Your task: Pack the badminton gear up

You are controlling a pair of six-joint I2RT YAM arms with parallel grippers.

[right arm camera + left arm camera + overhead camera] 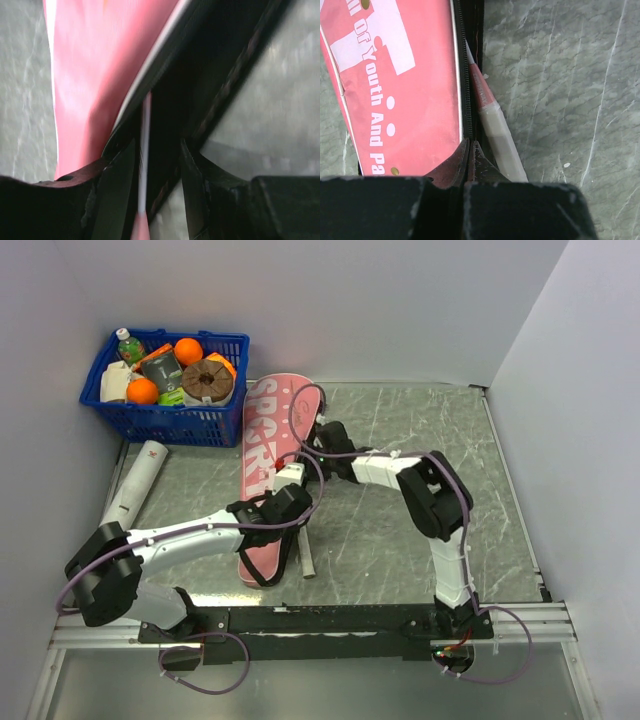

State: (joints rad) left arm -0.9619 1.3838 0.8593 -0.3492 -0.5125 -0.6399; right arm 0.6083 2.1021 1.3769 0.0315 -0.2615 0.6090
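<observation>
The long pink racket bag (pixel 268 435) with white lettering lies lengthwise in the middle of the table. My left gripper (pixel 284 504) sits at its right edge, and in the left wrist view it (pixel 469 146) is shut on the black zipper edge of the bag (pixel 405 75). A racket's whitish handle (pixel 501 137) with a pink collar pokes out of the bag beside it, and its end shows near the bag's foot (pixel 306 562). Further up the same edge my right gripper (pixel 312 445) stands open (pixel 157 145) over the gaping bag mouth. A thin white racket shaft (pixel 145 150) runs between its fingers.
A white tube (pixel 135 485) lies on the table to the left of the bag. A blue plastic basket (pixel 165 422) of groceries stands at the back left corner. White walls close in the left, back and right sides.
</observation>
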